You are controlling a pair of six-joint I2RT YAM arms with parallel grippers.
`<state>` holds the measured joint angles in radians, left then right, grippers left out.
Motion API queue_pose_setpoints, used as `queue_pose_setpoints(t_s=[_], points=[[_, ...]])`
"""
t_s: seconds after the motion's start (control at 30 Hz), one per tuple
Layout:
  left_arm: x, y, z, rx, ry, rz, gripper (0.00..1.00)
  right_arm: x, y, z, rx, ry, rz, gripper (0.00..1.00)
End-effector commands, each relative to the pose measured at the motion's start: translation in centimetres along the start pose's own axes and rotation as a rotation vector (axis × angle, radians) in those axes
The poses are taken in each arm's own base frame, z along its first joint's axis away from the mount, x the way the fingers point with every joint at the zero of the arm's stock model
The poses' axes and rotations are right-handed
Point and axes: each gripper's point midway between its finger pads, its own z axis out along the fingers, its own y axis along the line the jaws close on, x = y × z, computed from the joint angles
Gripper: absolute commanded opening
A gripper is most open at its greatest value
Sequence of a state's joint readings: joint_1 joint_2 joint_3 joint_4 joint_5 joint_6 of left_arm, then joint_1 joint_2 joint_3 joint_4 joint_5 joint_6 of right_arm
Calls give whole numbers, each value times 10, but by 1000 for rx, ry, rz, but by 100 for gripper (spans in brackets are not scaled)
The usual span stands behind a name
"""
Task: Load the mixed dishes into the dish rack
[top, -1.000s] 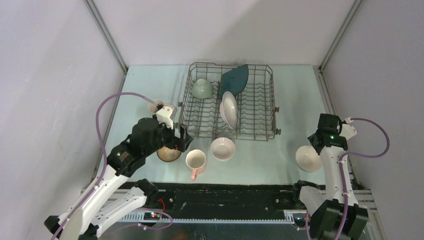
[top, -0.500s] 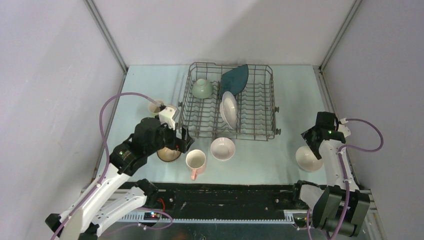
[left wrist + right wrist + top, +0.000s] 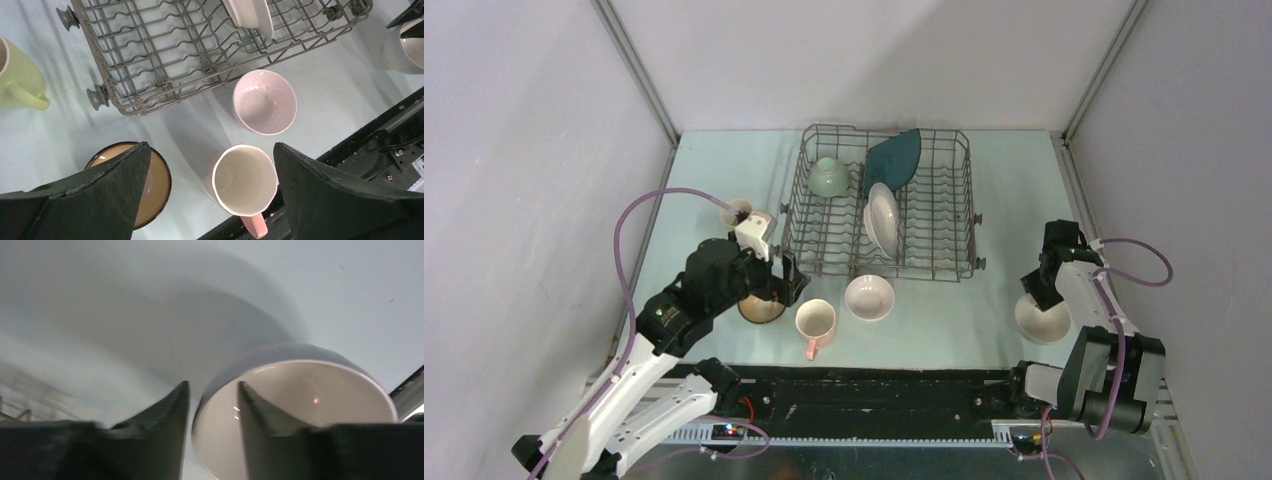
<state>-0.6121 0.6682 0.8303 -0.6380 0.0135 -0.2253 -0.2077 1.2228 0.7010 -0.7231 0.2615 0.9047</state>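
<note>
Straddling the rim of a white ceramic bowl (image 3: 300,405), the right gripper (image 3: 213,385) is seen at the right side of the pale blue table (image 3: 714,170), well apart from the large grey wire dish rack (image 3: 944,215). One finger is set inside the bowl and one outside; whether the wall is actually pinched cannot be told. The left gripper (image 3: 211,145) is held with its jaws spread wide and nothing between them, above a brown glazed bowl (image 3: 155,187) and an upright pink mug (image 3: 245,180), both stood just in front of the rack. A second white bowl (image 3: 264,101) is placed beside the pink mug. A pale yellow-green mug (image 3: 20,75) is stood left of the rack. Inside the rack, a pale green bowl (image 3: 826,178) is set at the rear left, a dark teal angular plate (image 3: 894,158) is propped at the back, and a white round plate (image 3: 882,220) is leaned on edge in the middle.
</note>
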Motion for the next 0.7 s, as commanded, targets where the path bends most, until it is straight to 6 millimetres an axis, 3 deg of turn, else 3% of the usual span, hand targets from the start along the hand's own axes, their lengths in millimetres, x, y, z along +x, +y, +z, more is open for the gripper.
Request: queue_pose_setpoints(t_s=[0.0,0.07,0.27,0.37,0.47,0.57,0.67], points=[[-5,3,0,-11,-23,9,100,-17,20,-6,-66,-42,31,19],[-5,7,1,-36,-24,9,100,-21,24,-14,-107,-60,40,1],[-5,9,3,-46,-17,7,100,-54,40,-75,-306,-218,63,0],[-6,6,4,-31,-16,6,100,-69,52,-124,-463,-299,67,0],[-11,1,3,-8,-27,0,100,-79,77,-185,-704,-380,34,0],[-15,-7,1,29,-40,-12,100,-61,103,-250,-1021,-376,-65,0],[-19,-19,-2,88,-42,-44,100,-48,120,-291,-1233,-347,-122,0]])
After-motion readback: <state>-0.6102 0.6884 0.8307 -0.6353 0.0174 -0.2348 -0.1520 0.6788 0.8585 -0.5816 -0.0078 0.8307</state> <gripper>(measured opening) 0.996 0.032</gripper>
